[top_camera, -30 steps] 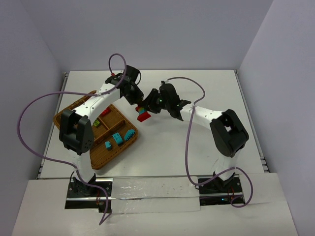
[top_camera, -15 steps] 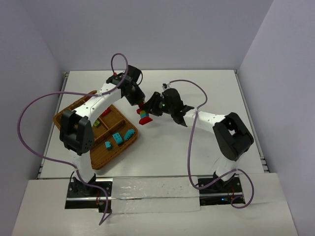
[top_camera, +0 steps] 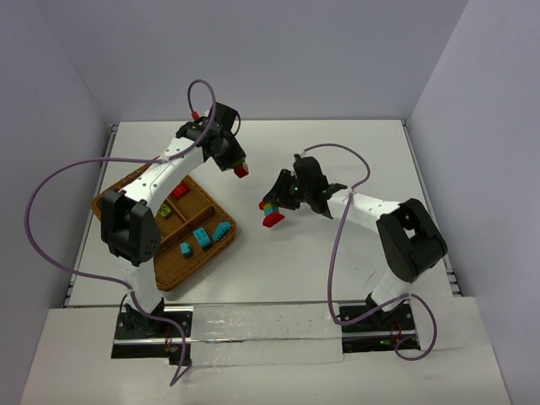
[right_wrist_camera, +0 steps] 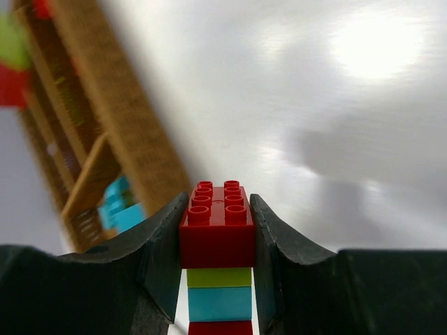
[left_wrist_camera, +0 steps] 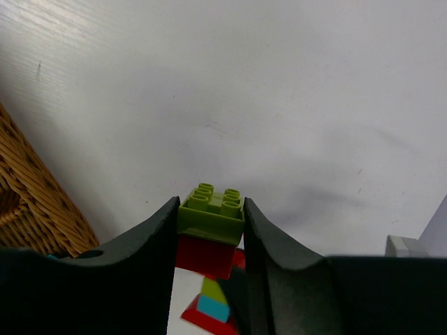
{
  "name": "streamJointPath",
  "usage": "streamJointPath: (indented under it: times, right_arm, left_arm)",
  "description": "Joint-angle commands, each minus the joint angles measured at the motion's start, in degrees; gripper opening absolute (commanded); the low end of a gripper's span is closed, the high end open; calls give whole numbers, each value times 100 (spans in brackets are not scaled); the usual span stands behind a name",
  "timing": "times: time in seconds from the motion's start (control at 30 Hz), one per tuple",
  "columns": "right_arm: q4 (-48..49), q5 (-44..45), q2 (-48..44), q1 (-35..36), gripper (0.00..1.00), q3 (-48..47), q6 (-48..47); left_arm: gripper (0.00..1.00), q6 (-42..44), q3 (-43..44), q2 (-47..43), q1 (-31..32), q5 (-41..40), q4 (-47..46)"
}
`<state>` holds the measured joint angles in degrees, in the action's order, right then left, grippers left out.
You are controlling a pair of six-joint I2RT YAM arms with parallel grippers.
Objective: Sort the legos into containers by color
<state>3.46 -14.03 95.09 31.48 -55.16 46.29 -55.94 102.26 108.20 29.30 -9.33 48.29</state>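
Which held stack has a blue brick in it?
The stack in the right hand: red, green, blue, red. The left hand holds only a green-on-red pair.

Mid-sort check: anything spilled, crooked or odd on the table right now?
Nothing spilled. The tray sits skewed to the edge of the table. The left hand holds a green-on-red pair; the right hand holds a red-green-blue-red stack, both unsorted.

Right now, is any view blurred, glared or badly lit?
Right wrist: the brick stack is sharp, but the wicker tray behind it smears with blur, and a glare patch bleaches the table. Left wrist: the green brick is crisp, with soft shadows on the table. Top external: evenly lit and sharp.
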Motion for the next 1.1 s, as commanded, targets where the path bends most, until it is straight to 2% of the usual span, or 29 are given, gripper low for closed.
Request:
streamJointPath:
  times: [0.0, 0.13, 0.23, 0.33, 0.4, 0.47, 0.57, 0.67, 0.87, 0.93, 1.0, 1.03, 1.07]
  right_arm:
    - [-1230, 1178, -181, -173, 0, -406, -692]
    - [-1878, 2064, 184, -178, 0, -687, -1117]
    - [-1912, 2232, 356, -178, 12, -733, -1160]
    - [-1910, 2221, 449, -178, 39, -751, -1109]
    - [-1889, 2186, 445, -178, 51, -756, -1100]
    - [-1926, 2209, 431, -180, 69, -767, -1120]
    - [-2051, 2326, 340, -196, 86, -776, -1148]
    - [-2105, 2380, 119, -249, 90, -706, -1157]
    - [-2195, 2459, -405, -330, 90, -554, -1166]
    - [-2214, 2464, -525, -345, 90, -526, -1166]
    - [-2235, 2458, -614, -353, 90, -514, -1166]
    - [-2236, 2449, -649, -345, 90, -497, -1174]
    - [-2242, 2449, -693, -351, 90, -490, -1174]
  left_arm:
    - [0, 481, 315, -166, -27, -258, 123]
    - [0, 569, 271, -153, -81, -375, 305]
    - [0, 257, 192, -32, -77, -364, 341]
    - [0, -225, 32, 121, 40, -476, 247]
    - [0, -390, 26, 318, 132, -560, 216]
    - [0, -563, 179, 669, 203, -589, 236]
    - [0, -604, 394, 1051, 350, -685, 197]
    - [0, -765, 564, 1425, 446, -693, 256]
    - [1, -1143, 765, 1997, 548, -719, 510]
    - [8, -1167, 695, 2060, 579, -711, 488]
    - [28, -1165, 664, 2108, 586, -675, 497]
    - [51, -1139, 664, 2126, 594, -623, 488]
    - [65, -1108, 639, 2120, 594, -610, 482]
